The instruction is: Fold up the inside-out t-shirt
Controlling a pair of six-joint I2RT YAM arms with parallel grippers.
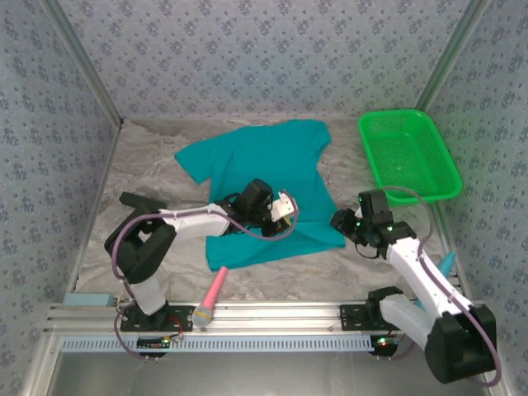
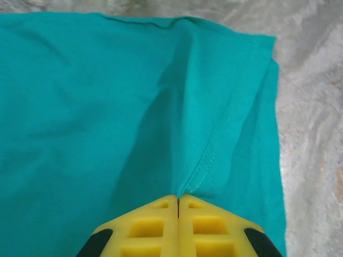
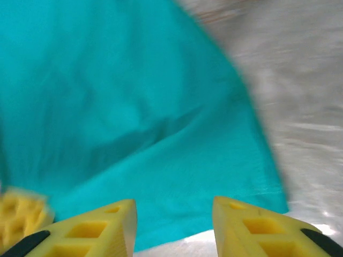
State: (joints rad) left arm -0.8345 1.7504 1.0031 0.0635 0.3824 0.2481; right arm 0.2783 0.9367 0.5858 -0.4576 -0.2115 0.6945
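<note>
Although the table (image 1: 148, 169) carries the t-shirt (image 1: 264, 157) spread mostly flat at its middle, no fold looks finished, so I judge nearly all the work is left. The shirt's long axis runs near-to-far, hem toward the arms. The left gripper (image 2: 177, 201) pinches a seamed ridge of cloth. The right gripper (image 3: 174, 206) hangs partly open over the hem corner, holding nothing.

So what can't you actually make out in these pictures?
Top view: part of the t-shirt hides under the left arm; any neck label is too small to tell.
Top view: the pink-handled thing by the rail is too small to identify.
Right wrist view: blur smears the cloth; a yellow shape is cut off by the left edge.
Left wrist view: the shut left jaws cover how much cloth they pinch.
</note>
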